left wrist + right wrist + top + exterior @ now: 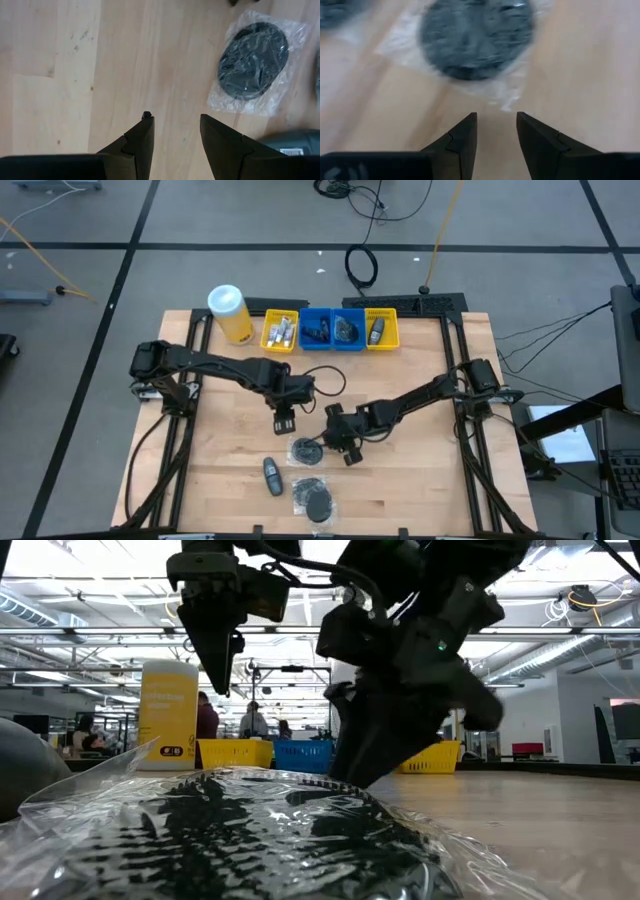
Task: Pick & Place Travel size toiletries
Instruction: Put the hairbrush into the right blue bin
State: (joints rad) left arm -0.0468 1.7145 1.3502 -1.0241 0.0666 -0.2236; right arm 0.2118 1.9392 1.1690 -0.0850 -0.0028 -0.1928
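High view: left gripper [283, 421] and right gripper [338, 442] seen mid-table, wrapped black puff [305, 451] just beside the right one, left wrist view: jaws parted, empty, above bare wood, right wrist view: jaws parted, puff [476, 37] seen ahead, ungripped.

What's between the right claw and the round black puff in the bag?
Only bare wood between the right gripper and the bagged puff, as the right wrist view shows.

Two black round puffs in clear wrap lie flat on the table, one mid-table [305, 450], one near the front edge [316, 500], dark grey oval bottle [272, 474] to the left of them; more toiletries sit in the back bins.
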